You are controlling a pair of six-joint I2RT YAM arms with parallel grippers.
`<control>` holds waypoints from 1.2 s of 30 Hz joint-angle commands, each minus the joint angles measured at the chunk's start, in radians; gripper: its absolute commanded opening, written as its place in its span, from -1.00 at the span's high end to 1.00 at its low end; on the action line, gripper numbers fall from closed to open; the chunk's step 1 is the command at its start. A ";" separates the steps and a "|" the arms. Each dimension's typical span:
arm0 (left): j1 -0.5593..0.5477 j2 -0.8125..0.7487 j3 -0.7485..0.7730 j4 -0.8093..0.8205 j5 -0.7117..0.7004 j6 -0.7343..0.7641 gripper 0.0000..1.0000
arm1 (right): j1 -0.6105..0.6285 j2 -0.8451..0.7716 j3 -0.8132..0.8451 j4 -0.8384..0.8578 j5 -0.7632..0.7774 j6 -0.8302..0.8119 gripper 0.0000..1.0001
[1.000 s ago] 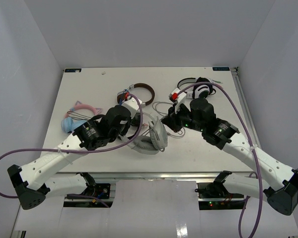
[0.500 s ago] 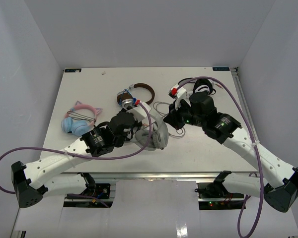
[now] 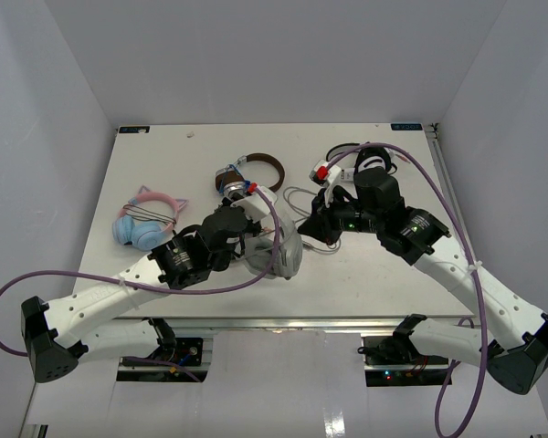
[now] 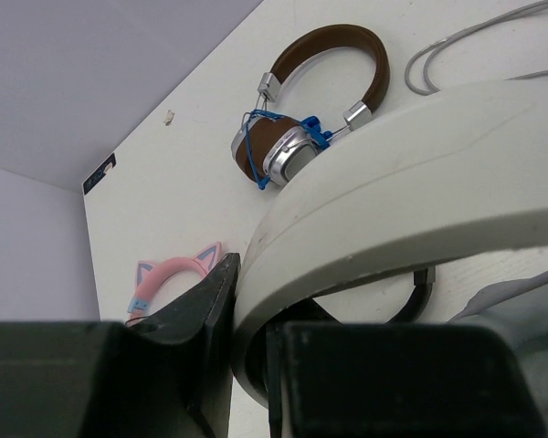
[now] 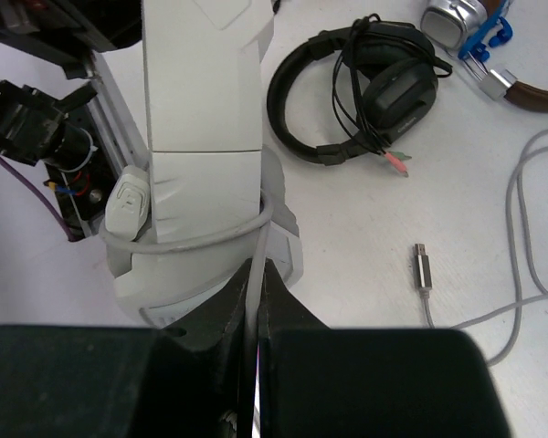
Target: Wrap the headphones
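My left gripper (image 4: 251, 365) is clenched on the wide white band of the headphones (image 3: 279, 251), held up mid-table betw. both arms. My right gripper (image 5: 256, 301) pinches the thin grey cable (image 5: 530, 228), one turn already lying round the ear cups.

Risks, as I judge them: cable is thin, could slip from my pinch if I pull hard; the loop could slide off the smooth ear cups w/o tension; the loose plug (image 5: 422, 266) may drag and snag the black pair (image 5: 365, 91) nearby.

Surface: plain white table (image 3: 164, 155), other headsets scattered – brown-band pair (image 4: 320, 100), pink cat-ear pair (image 3: 146, 214). Room: bare pale walls on three sides.
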 commanded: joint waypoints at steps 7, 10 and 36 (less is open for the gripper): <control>0.011 -0.020 -0.007 -0.038 -0.102 -0.006 1.00 | 0.003 -0.054 0.025 0.149 -0.252 0.023 0.85; 0.011 -0.033 -0.005 -0.039 -0.107 -0.008 1.00 | 0.001 -0.058 0.023 0.146 -0.267 0.017 0.85; 0.013 0.164 0.295 -0.428 -0.004 -0.551 1.00 | 0.021 -0.072 -0.248 0.720 -0.516 0.316 0.69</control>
